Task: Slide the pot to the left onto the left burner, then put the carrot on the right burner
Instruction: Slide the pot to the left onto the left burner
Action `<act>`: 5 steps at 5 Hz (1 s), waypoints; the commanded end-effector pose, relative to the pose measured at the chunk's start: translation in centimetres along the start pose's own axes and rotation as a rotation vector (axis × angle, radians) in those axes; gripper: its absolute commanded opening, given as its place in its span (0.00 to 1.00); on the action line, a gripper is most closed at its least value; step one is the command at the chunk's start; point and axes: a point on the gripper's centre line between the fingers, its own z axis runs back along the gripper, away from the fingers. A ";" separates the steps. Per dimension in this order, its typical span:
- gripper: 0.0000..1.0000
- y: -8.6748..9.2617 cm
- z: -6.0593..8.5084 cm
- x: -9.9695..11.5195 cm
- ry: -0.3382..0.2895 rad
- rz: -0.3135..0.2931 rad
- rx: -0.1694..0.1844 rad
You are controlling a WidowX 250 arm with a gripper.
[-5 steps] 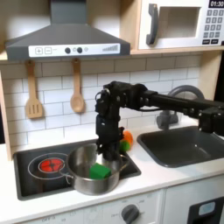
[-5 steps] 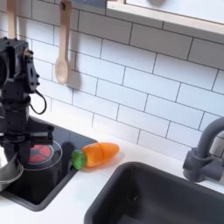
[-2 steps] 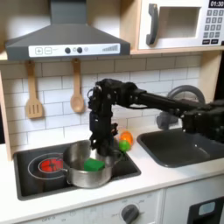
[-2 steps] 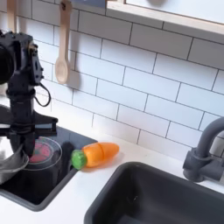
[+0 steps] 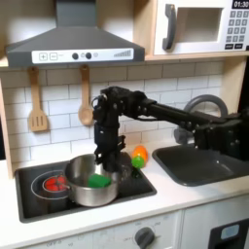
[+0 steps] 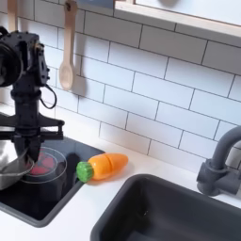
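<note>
- Pincer [image 5: 105,161] on my arm sits down at the pot's [image 5: 89,185] far rim in the first exterior view; I can't tell whether its fingers are apart or clamped on the rim, too dark and small.
- Second exterior view: pincer [image 6: 31,151] hangs over the black cooktop [image 6: 58,188], tips just behind the pot's [image 6: 11,169] rim at that picture's left edge.
- Pot is steel, shallow, sits on the cooktop [image 5: 141,185] about mid-way between the two ring patterns in the first exterior view, overlapping the edge of the left burner [image 5: 55,182].
- Left burner glows red with a bright centre, mostly bare.
- Green toy piece [image 5: 99,179] lies inside the pot.
- Carrot [image 5: 139,156] lies at the cooktop's back right in the first exterior view, just right of the arm, apart from the pot.
- Second exterior view: carrot [image 6: 103,167] lies on its side at the cooktop's edge, green end toward the red rings of the right burner [image 6: 43,166], beside the sink [image 6: 179,212].
- Wooden spoon [image 6: 67,56] hangs on the tiled wall.
</note>
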 end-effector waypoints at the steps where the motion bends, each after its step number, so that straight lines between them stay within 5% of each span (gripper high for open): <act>1: 0.00 0.4 -0.1 0.3 0.002 0.020 -0.003; 5: 0.00 2.8 -0.4 3.0 0.005 0.087 0.008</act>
